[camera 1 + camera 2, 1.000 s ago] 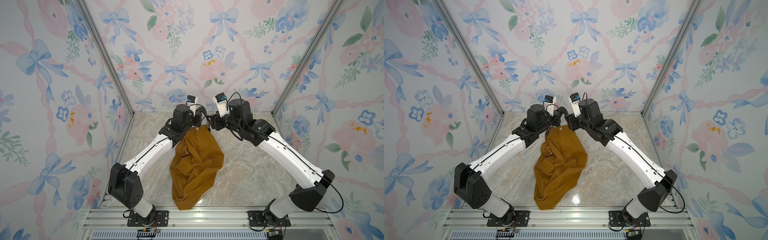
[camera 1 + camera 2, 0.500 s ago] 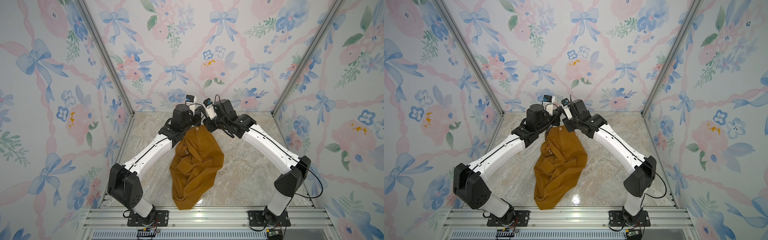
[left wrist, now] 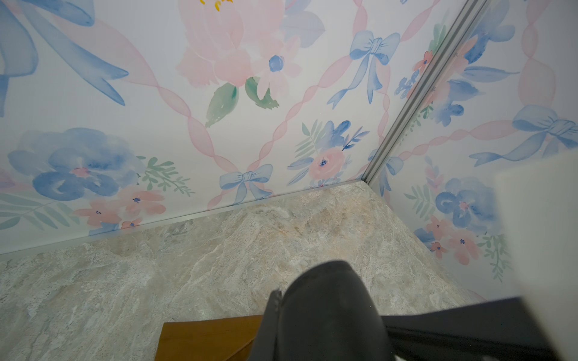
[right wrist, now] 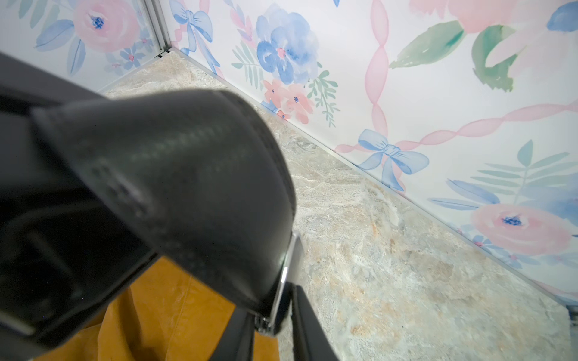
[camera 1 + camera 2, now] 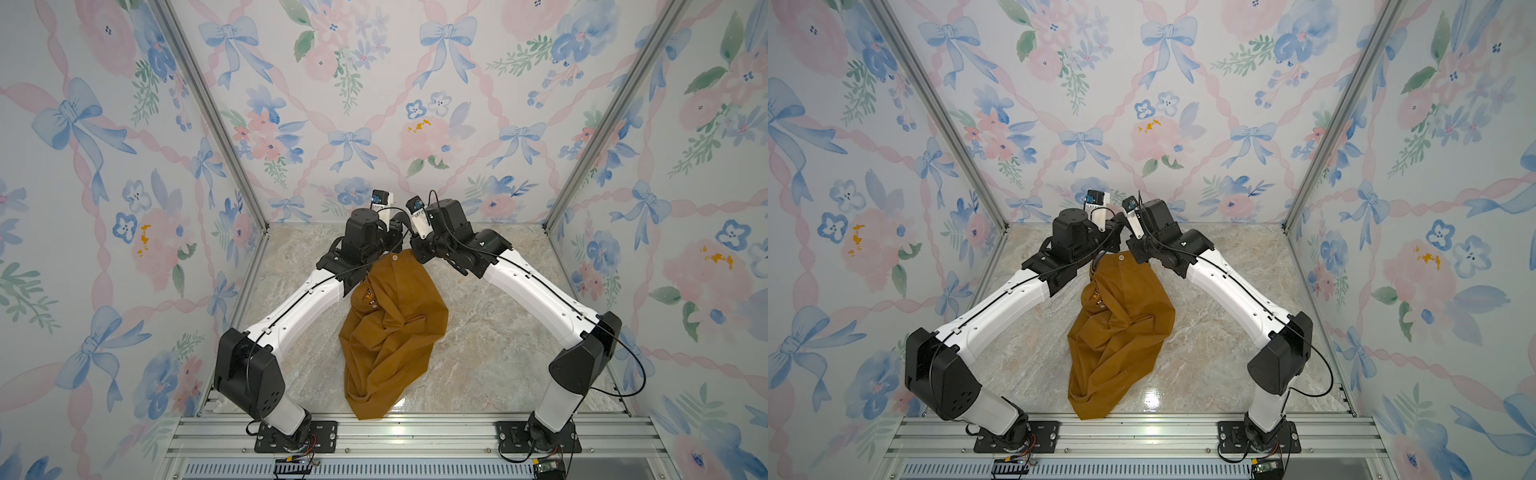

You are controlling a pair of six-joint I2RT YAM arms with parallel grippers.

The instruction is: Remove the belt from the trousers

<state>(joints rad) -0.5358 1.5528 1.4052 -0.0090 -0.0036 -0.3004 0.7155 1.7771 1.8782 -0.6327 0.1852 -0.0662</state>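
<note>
Both tools meet at the waistband at the far end of the worktop (image 5: 490, 340), elbows bent outward: left tool (image 5: 395, 226) closed, right tool's (image 5: 409, 245) state unclear, belt (image 4: 194, 187) looping above trousers (image 5: 392, 328).

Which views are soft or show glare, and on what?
Both top views: sharp overall; a bright glare patch on the marble-patterned tabletop beside the mustard-brown cloth trousers. Right wrist view: the black leather belt with silver buckle looms close and blurred. Left wrist view: belt also soft; wallpaper sharp.
</note>
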